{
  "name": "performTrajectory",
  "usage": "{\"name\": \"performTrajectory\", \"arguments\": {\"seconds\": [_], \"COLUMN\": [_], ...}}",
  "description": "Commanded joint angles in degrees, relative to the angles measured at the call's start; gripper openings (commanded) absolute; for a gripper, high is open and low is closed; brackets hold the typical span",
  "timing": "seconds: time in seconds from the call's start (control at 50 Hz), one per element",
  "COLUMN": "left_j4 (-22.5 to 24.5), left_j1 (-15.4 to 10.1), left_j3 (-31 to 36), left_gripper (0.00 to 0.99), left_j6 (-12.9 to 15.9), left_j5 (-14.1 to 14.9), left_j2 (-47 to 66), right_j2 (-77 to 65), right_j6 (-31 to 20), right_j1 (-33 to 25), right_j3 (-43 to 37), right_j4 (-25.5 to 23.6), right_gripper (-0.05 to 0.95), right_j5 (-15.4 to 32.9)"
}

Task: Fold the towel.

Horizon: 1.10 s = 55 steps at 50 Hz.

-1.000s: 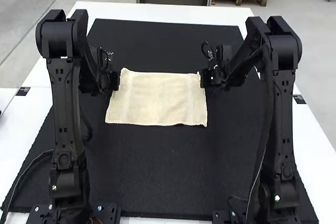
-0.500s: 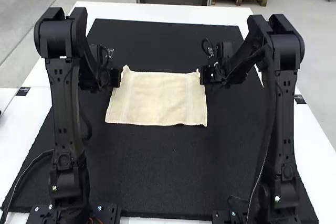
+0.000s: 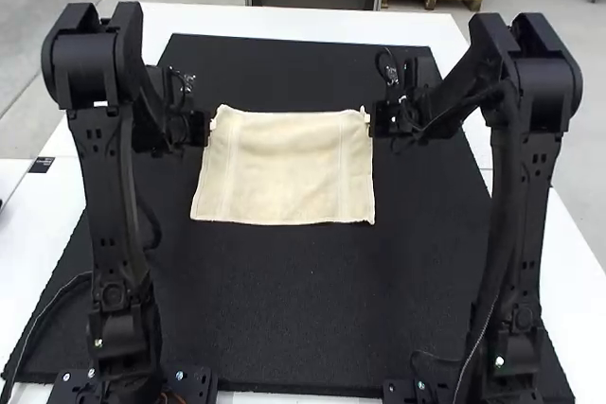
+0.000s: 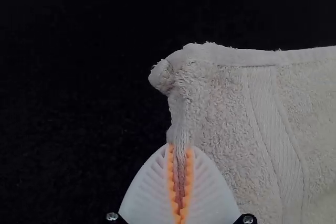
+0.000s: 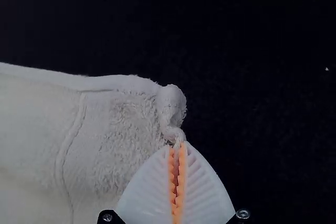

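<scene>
The cream towel lies spread as a rough rectangle on the black mat, its far edge between the two grippers. At its far left corner is my left gripper; my right gripper is at the far right corner. In the left wrist view, my left gripper is shut on the edge of the towel near a bunched corner. Likewise, in the right wrist view, my right gripper pinches the towel just beside its curled corner.
A black mat covers the middle of the white table. Cables run beside both arms near the mat's sides.
Both grippers have moved up, carrying the towel's far corners with them. The near edge has stayed nearly in place.
</scene>
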Motion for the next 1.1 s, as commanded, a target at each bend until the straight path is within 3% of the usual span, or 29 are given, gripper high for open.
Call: {"name": "performTrajectory", "arguments": {"seconds": [0.0, 0.5, 0.68, 0.86, 1.0, 1.08], "left_j4": [-0.6, -10.9, -13.8, -18.6, -23.6, -24.7], "left_j1": [1.1, 4.3, 6.0, 7.4, 8.3, 8.6], "left_j3": [-1.1, -6.9, -10.1, -12.2, -13.6, -14.7], "left_gripper": [0.015, 0.015, 0.015, 0.015, 0.015, 0.015], "left_j6": [1.6, 5.5, 6.6, 8.8, 12.2, 12.3], "left_j5": [2.0, 6.5, 6.6, 7.2, 7.8, 7.8], "left_j2": [-3.3, -14.5, -17.8, -21.4, -24.2, -25.9], "right_j2": [-3.7, -12.5, -15.9, -19.3, -21.7, -22.7], "right_j6": [0.4, 0.4, 0.4, 0.3, 0.4, 0.4], "right_j1": [-0.6, -0.6, -0.8, -1.1, -1.1, -1.1], "right_j3": [-0.9, -7.4, -11.1, -14.5, -17.0, -18.4], "right_j4": [-1.0, -5.5, -7.7, -9.7, -10.4, -11.1], "right_gripper": [-0.02, -0.02, -0.02, -0.02, -0.02, -0.02], "right_j5": [-2.3, -4.7, -5.6, -6.2, -6.4, -6.6]}}
